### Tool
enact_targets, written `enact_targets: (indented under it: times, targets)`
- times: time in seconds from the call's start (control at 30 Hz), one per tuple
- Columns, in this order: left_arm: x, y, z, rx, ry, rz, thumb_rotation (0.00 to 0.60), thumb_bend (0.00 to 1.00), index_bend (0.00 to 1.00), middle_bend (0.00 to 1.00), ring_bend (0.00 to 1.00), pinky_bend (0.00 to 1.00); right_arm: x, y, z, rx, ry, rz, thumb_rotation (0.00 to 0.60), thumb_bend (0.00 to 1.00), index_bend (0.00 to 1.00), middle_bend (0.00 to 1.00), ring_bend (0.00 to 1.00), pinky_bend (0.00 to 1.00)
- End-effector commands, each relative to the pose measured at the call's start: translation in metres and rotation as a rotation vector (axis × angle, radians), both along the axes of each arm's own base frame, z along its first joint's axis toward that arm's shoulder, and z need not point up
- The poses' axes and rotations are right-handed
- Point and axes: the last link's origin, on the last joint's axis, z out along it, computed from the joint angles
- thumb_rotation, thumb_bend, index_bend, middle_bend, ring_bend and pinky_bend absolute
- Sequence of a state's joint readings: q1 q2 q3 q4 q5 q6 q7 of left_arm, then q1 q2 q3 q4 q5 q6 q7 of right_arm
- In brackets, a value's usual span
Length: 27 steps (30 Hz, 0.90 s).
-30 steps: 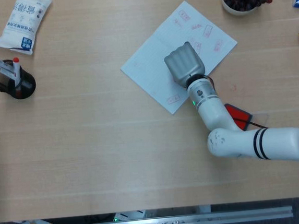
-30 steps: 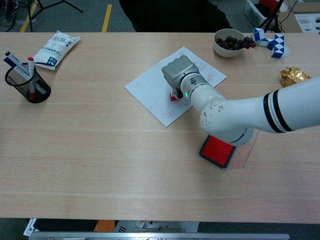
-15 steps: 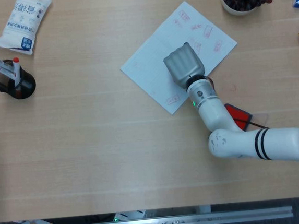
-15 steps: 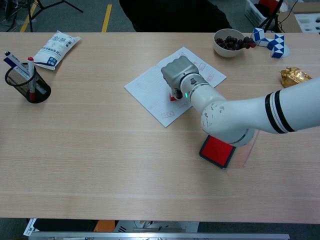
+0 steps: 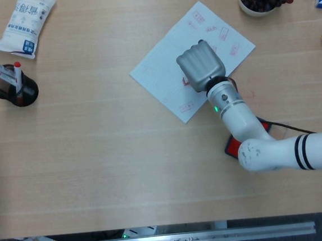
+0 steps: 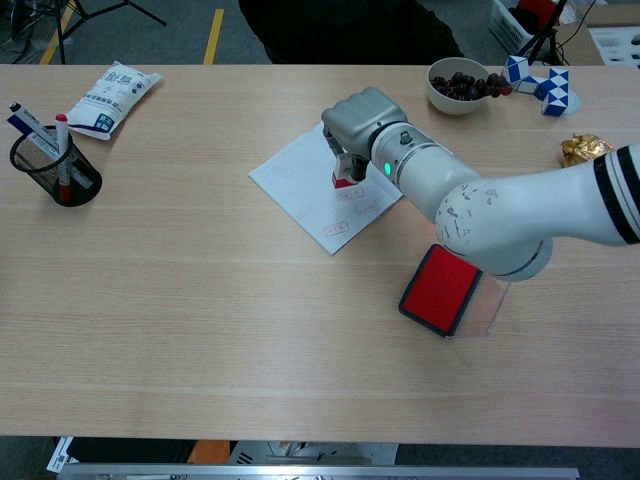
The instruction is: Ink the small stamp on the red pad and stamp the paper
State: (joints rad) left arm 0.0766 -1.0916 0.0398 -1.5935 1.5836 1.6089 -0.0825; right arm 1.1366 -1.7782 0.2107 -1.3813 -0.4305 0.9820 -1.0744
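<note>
The red pad [image 6: 442,289] lies open on the desk [image 6: 200,300], nearest the robot. Just beyond it, the right hand [image 6: 358,122] hangs over the paper [image 6: 300,180], fingers [image 6: 342,160] clenched around the small stamp [image 6: 343,180], lifted above a fresh red mark. Farther back stands a bowl of grapes [image 6: 462,80].

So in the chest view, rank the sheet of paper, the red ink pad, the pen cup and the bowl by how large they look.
Largest to smallest:
1. sheet of paper
2. red ink pad
3. pen cup
4. bowl, which sits farther from the camera.
</note>
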Motion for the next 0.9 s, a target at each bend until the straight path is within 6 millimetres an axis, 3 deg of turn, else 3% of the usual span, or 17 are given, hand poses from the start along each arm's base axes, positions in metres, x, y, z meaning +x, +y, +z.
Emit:
enact_targets:
  times: [0.03, 0.3, 0.9]
  targets:
    - [0.0, 0.0, 0.001, 0.001, 0.001, -0.001, 0.6, 0.12, 0.0, 0.11, 0.13, 0.09, 0.005, 0.003, 0.003, 0.01, -0.016, 0.009, 0.6, 0.35, 0.72, 0.55, 0.45, 0.39]
    - [-0.001, -0.002, 0.002, 0.004, 0.001, 0.0, 0.6, 0.12, 0.0, 0.11, 0.13, 0.09, 0.021, 0.014, -0.012, 0.041, 0.022, 0.052, 0.6, 0.35, 0.73, 0.56, 0.45, 0.39]
    - [-0.008, -0.005, 0.004, 0.006, 0.0, 0.022, 0.6, 0.12, 0.0, 0.11, 0.13, 0.09, 0.026, 0.021, -0.054, 0.066, 0.116, 0.049, 0.6, 0.35, 0.74, 0.56, 0.45, 0.39]
